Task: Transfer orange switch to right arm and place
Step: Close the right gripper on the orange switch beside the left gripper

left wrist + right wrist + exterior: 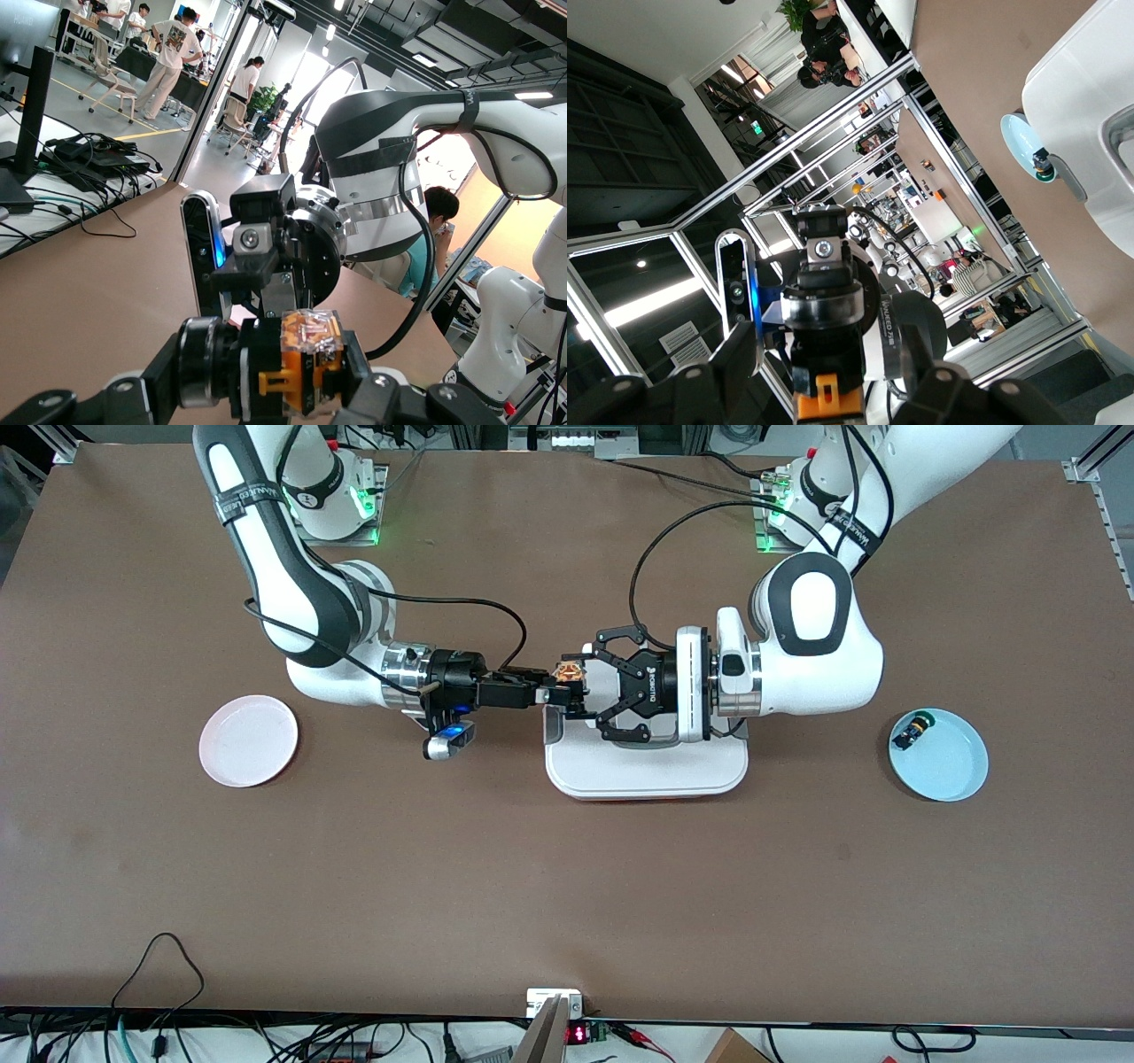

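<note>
Toward the right arm's end of the table, a pink plate (248,740) is seen lying flat on the brown table (567,886), well apart from everything else. At about two o'clock from it, the right arm (292,593) is stretched out level, and its slim black right gripper (556,691) is held over the edge of the white tray (647,771) at the middle of the table. Its fingers are seen open at the orange switch (569,673), which is held in the air between the two grippers, above the tray's edge. In the left wrist view the switch (306,359) is shown with its orange body and clear top facing the camera, clamped from both sides by dark fingers (213,363). In the right wrist view only a small orange part of it (826,394) is visible below the black gripper body.

At three o'clock from the switch, the left gripper (592,684), the wide linkage one, is met head-on; its fingers are closed around the same switch, so the piece is pinched by this gripper alone.

Toward the left arm's end of the table, a light blue plate (943,766) is seen, with a small black switch with a green cap (912,731) lying in it near its rim at about ten o'clock.
</note>
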Robot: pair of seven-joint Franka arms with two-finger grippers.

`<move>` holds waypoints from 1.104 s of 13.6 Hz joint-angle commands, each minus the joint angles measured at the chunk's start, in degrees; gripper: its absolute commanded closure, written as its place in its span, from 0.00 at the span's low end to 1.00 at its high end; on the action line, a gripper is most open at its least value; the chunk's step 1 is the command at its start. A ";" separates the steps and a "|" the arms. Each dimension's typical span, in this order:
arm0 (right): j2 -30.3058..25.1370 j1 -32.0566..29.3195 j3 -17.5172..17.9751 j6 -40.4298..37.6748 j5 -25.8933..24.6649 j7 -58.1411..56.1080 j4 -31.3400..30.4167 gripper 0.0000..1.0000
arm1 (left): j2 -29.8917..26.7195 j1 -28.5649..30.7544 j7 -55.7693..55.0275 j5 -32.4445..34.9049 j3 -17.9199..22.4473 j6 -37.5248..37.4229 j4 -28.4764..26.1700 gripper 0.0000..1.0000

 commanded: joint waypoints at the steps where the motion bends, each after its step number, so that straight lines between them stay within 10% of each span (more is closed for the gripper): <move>1: 0.55 0.99 -0.16 1.21 1.29 -0.82 1.02 0.31 | -0.72 0.19 1.95 -2.43 -0.40 0.46 -0.67 0.76; 13: 0.55 0.99 -0.16 1.12 2.43 -3.29 1.02 0.94 | -0.81 0.28 1.77 -2.43 -0.48 0.46 -0.67 0.71; 14: 0.55 0.99 -0.16 1.12 2.43 -3.37 1.02 0.96 | -0.81 0.28 1.77 -2.43 -0.48 0.46 -0.59 0.51; 15: 0.55 0.99 -0.16 1.12 2.43 -3.37 1.02 0.99 | -0.90 0.28 2.03 -2.34 -0.48 0.38 -0.59 0.01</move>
